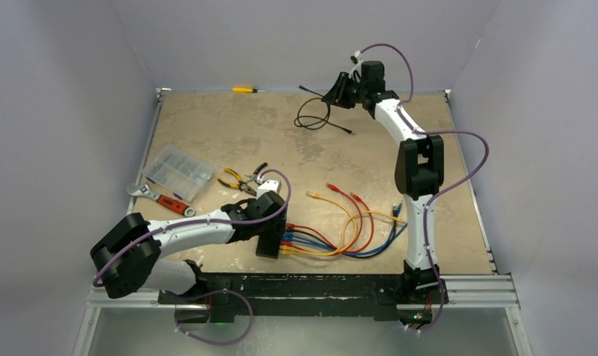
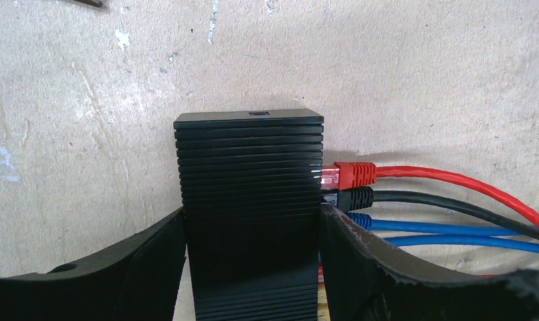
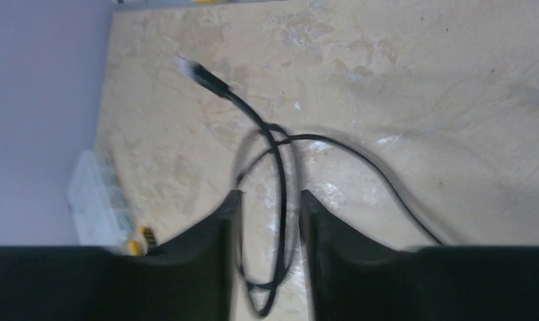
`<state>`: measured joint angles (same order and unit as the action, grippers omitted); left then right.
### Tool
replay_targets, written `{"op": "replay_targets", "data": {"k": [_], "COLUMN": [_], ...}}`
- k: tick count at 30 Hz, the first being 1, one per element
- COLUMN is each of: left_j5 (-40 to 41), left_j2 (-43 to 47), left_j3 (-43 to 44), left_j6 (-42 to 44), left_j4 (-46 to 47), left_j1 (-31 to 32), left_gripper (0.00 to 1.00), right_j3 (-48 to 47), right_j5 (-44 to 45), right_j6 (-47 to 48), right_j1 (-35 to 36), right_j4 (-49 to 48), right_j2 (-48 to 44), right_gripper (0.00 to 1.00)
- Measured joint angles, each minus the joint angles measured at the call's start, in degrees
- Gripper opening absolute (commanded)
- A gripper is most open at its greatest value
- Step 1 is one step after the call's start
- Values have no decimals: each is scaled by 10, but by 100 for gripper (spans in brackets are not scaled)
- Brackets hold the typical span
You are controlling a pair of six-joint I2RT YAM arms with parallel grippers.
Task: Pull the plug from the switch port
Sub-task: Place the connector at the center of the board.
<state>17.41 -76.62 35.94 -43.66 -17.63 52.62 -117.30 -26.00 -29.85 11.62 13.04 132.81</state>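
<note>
From above, the switch (image 1: 269, 251) is at the counter's (image 1: 229, 133) near edge, about 6 o'clock, clasped by the left claw (image 1: 271, 228). Its coloured cables (image 1: 340, 237) fan out toward 3 o'clock. The right claw (image 1: 333, 95) hangs near 12 o'clock above a loose black cable (image 1: 314, 119).

Left wrist: both fingers (image 2: 140, 261) press the switch's ribbed sides (a firm grasp). A red plug (image 2: 350, 174), black plug (image 2: 354, 197) and blue plug (image 2: 359, 219) sit in its 3 o'clock face.

Right wrist, blurred: this claw is released, its fingers apart, with the black cable passing through the gap.
</note>
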Motion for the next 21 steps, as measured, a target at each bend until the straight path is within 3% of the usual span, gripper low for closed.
{"op": "replay_targets", "data": {"k": [3, 9, 21], "left_j5": [0, -2, -7], "left_j2": [-2, -4, -5], "left_j3": [3, 6, 7], "left_j6": [0, -1, -3], "left_j4": [-3, -7, -7], "left_j1": [0, 0, -1], "left_gripper": [43, 43, 43], "right_j3": [-1, 28, 233], "right_j5": [8, 17, 7], "right_j6": [-2, -2, -2], "right_j1": [-3, -9, -9], "right_j4": [3, 2, -74], "right_j2": [0, -10, -155], "right_gripper": [71, 89, 94]}}
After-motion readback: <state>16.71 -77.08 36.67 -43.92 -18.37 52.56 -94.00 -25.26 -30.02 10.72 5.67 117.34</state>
